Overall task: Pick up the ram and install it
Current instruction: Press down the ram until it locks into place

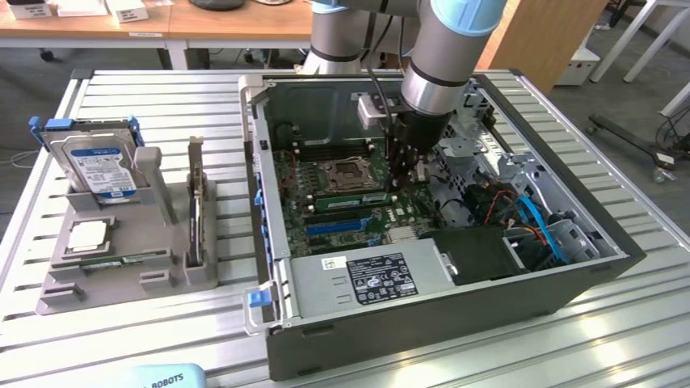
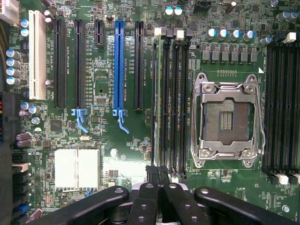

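Reaching down into the open dark-grey computer case (image 1: 431, 323), which lies on its side toward the right edge of the slatted aluminium tabletop (image 1: 161, 105). Black two-finger gripper (image 2: 157, 180) drawn fully together, fingertips meeting right over the near end of the long, narrow green ram stick (image 2: 154, 103).

Stick standing on edge in the outermost memory slot, just beside the empty silver CPU socket (image 2: 227, 119) and parallel to the neighbouring slots. Set upright that way, by judgement, so its bottom edge lines up with the slot. Not pinching the top edge; cannot tell whether pressing on it, nor whether fully seated.

Tight quarters:
- Socket frame close on one side.
- Long blue expansion slot (image 2: 118, 65) and its black neighbours on the other.
- Case walls all round, with blue cables (image 1: 539, 222) bunched toward the exterior view's right.
- Free room straight up through the open side only.

Toward the left edge of the tabletop, well apart, a grey moulded parts holder (image 1: 108, 283) carrying a boxy silver hard drive (image 1: 97, 166).
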Robot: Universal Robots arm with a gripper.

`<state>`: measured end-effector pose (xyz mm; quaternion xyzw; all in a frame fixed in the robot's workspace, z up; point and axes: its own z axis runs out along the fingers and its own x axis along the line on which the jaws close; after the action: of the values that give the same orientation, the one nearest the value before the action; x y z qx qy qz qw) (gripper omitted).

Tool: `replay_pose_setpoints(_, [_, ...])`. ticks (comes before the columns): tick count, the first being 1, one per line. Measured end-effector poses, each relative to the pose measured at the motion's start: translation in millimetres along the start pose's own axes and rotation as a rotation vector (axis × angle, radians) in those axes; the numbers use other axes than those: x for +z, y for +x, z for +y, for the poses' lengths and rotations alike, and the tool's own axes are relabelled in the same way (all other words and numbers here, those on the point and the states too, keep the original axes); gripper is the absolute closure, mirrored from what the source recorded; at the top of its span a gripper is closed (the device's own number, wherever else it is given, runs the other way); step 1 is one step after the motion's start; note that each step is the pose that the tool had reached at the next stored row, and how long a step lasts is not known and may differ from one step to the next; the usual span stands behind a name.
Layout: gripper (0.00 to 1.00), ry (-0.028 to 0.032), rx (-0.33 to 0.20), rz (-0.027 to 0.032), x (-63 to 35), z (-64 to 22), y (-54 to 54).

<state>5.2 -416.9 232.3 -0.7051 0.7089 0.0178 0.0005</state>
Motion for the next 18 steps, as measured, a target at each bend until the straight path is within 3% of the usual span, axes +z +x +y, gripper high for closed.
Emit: replay_pose_setpoints(18, [0.9,0.0001,0.0,-0.0001,3.0,-0.1,-1.4])
